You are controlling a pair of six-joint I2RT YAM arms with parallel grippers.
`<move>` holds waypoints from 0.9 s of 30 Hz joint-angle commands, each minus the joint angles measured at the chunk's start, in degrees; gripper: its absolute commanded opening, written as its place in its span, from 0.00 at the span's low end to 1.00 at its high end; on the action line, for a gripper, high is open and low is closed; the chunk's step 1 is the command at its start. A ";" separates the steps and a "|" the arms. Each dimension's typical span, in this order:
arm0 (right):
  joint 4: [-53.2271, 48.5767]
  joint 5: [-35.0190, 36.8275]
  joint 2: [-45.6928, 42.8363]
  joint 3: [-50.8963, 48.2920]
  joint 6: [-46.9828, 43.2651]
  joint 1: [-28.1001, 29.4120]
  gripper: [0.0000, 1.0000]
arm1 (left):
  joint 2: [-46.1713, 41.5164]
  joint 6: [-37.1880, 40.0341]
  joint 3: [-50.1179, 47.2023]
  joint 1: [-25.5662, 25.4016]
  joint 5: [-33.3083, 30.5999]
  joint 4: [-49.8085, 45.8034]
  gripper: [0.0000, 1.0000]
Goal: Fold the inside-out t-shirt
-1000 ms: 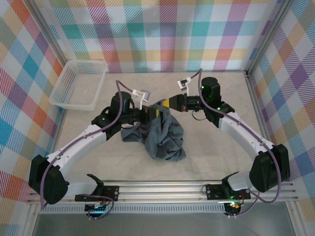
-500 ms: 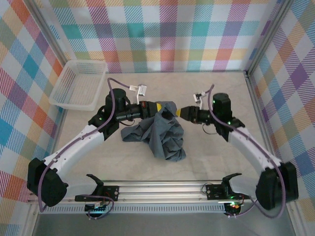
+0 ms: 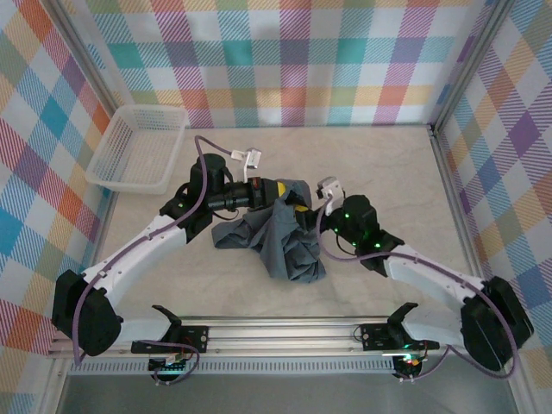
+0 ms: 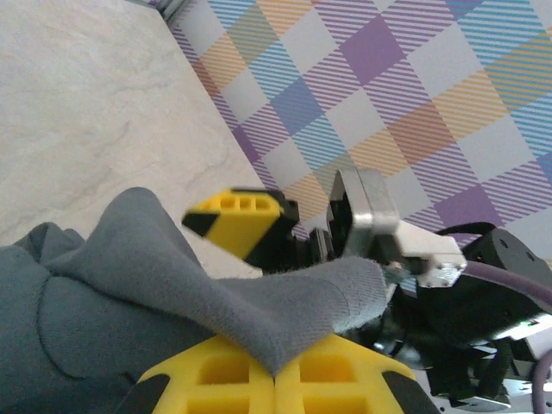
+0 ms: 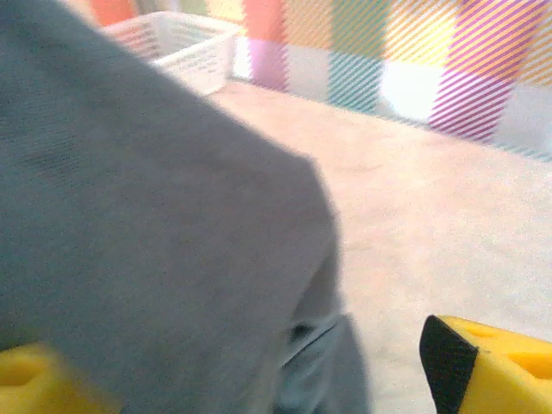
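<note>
a white mesh basket (image 3: 136,148) is sitting at the far left of the table (image 3: 392,164), well apart from everything else, and it is also showing small and blurred at the top of the right wrist view (image 5: 185,47). the left arm (image 3: 142,250) is reaching from its base towards the middle of the table. the left gripper (image 3: 285,190) is sitting at the far edge of the inside-out t-shirt (image 3: 285,241). in the left wrist view its two yellow fingers are pressing together (image 4: 276,375) and are pinching a fold of the blue-grey cloth (image 4: 129,293), which is rising in a ridge out of the pinch.

the t-shirt is lying bunched and wrinkled in the middle of the table, between the two arms, with a flatter part spreading to the left and a thicker heap running towards the near side.

the right gripper (image 3: 302,211) is pushing into the right upper edge of the heap, just beside the left gripper. one of its yellow-and-black fingers (image 4: 246,216) is showing above the cloth ridge in the left wrist view. in the right wrist view the gripper is standing released (image 5: 259,371): the cloth (image 5: 147,216) is covering the left finger, while the right finger (image 5: 487,362) is standing apart from the cloth over bare table. the right arm (image 3: 431,276) is running back to its base at the near right
</note>
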 commanded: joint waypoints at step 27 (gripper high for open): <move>-33.32 -58.74 10.15 34.40 27.74 -7.13 0.00 | -10.14 20.60 -3.18 5.11 -16.82 -15.43 0.48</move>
